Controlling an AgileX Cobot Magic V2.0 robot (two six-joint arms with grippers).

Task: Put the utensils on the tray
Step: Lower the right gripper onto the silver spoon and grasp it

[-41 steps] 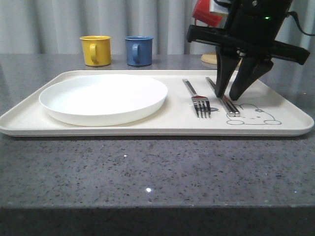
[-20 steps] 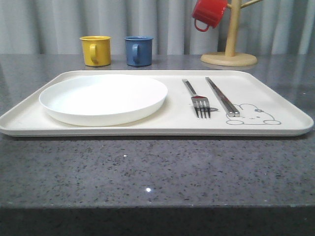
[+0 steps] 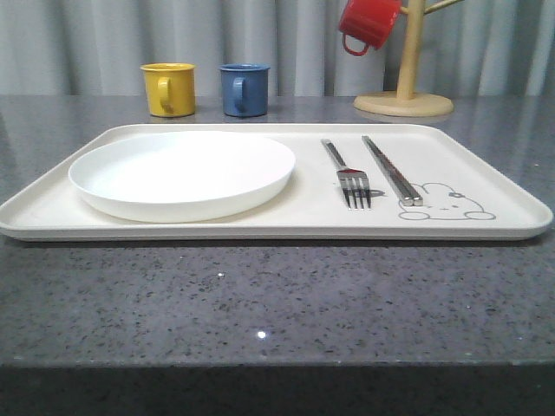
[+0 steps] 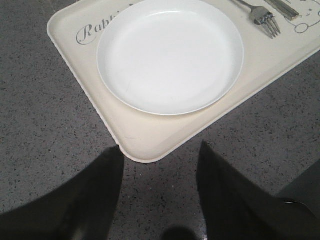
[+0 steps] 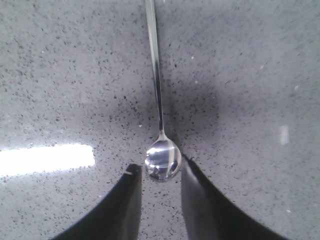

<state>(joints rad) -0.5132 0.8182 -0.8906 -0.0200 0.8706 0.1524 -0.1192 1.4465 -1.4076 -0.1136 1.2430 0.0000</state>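
Observation:
The cream tray (image 3: 277, 232) lies across the grey table with a silver fork (image 3: 354, 184) and a pair of chopsticks (image 3: 392, 172) side by side on its right half, next to the rabbit drawing. A silver spoon (image 5: 156, 75) lies on the bare speckled table. My right gripper (image 5: 160, 169) is open well above it, a finger on each side of the spoon's bowl. My left gripper (image 4: 160, 150) hangs open above the table just off a rounded corner of the tray (image 4: 150, 140). Fork (image 4: 262, 17) and chopsticks (image 4: 286, 7) lie at that view's far edge.
A round white plate (image 3: 182, 173) takes up the tray's left half. Behind the tray stand a yellow mug (image 3: 169, 88) and a blue mug (image 3: 244, 89). A red mug (image 3: 368, 23) hangs on a wooden mug tree (image 3: 406, 78) at the back right.
One second ago my right gripper stood open over the chopsticks on the tray; it has since left the front view. Fork, chopsticks and plate have not moved.

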